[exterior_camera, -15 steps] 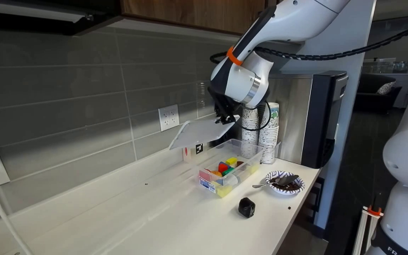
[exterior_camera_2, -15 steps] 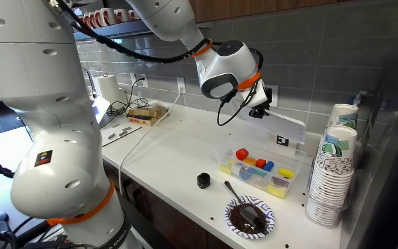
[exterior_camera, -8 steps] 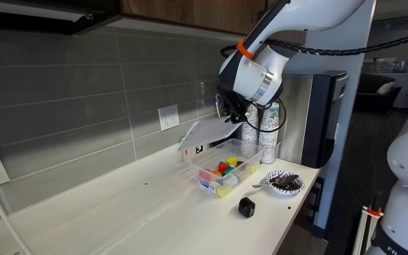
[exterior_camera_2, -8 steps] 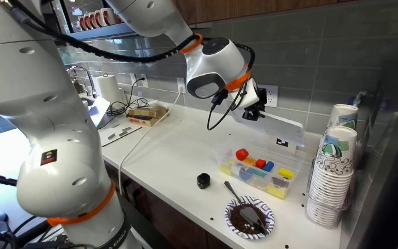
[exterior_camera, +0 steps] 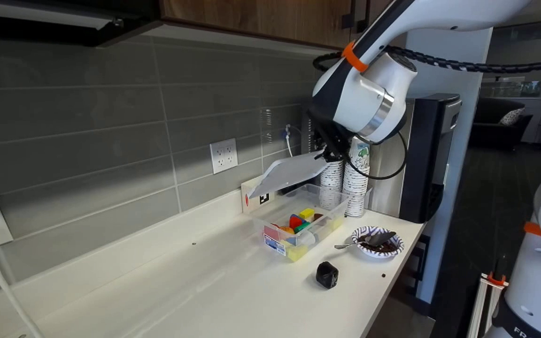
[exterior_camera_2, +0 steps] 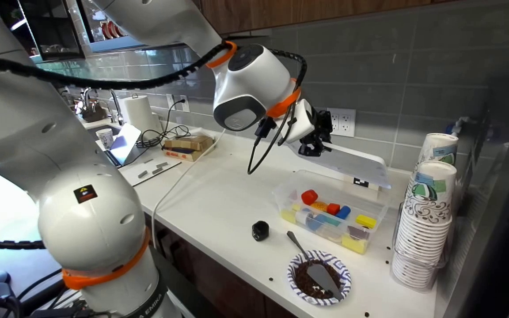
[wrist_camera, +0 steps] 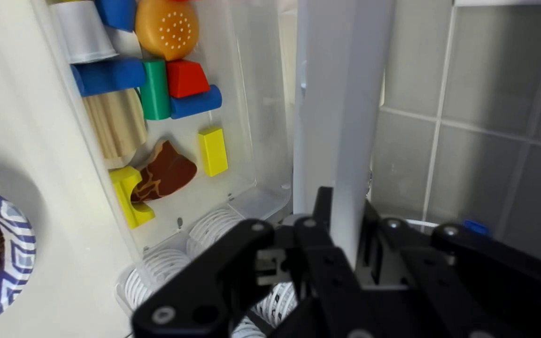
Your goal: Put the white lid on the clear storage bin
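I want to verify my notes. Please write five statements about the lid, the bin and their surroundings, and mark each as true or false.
1. The tool holds the white lid. True.
2. Stacked cups stand near the clear storage bin. True.
3. The lid already closes the bin. False: the lid is tilted in the air, and the bin is open.
4. A spatula lies across the patterned bowl. True.
5. The bin contains nothing. False: a green piece and a red piece lie inside it.
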Robot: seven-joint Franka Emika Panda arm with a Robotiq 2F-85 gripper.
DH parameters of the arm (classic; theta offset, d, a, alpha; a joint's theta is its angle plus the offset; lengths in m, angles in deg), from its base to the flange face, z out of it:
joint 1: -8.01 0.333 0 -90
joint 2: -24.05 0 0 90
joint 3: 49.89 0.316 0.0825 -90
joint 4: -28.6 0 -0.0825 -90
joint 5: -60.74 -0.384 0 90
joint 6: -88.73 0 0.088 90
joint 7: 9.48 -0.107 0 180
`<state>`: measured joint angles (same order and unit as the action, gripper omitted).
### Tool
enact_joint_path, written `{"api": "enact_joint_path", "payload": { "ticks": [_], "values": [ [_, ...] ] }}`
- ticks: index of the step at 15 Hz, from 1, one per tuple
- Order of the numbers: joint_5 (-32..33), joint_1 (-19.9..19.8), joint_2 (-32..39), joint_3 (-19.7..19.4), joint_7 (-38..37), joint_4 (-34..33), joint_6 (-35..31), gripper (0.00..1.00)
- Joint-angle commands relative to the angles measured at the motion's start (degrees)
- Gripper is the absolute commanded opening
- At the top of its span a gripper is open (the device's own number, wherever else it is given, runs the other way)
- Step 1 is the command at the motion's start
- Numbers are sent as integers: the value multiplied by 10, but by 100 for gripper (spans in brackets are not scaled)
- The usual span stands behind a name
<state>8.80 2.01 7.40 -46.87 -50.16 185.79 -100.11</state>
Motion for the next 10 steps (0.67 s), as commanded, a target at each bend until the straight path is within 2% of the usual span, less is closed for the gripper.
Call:
{"api": "enact_joint_path", "payload": {
  "ticks": [1, 6, 10],
  "values": [
    [-65, 79, -26, -48, 65, 7, -40, 3],
    [-95, 178, -23, -120, 98, 5, -84, 3],
    [-101, 237, -16, -176, 113, 6, -99, 3]
  ]
}}
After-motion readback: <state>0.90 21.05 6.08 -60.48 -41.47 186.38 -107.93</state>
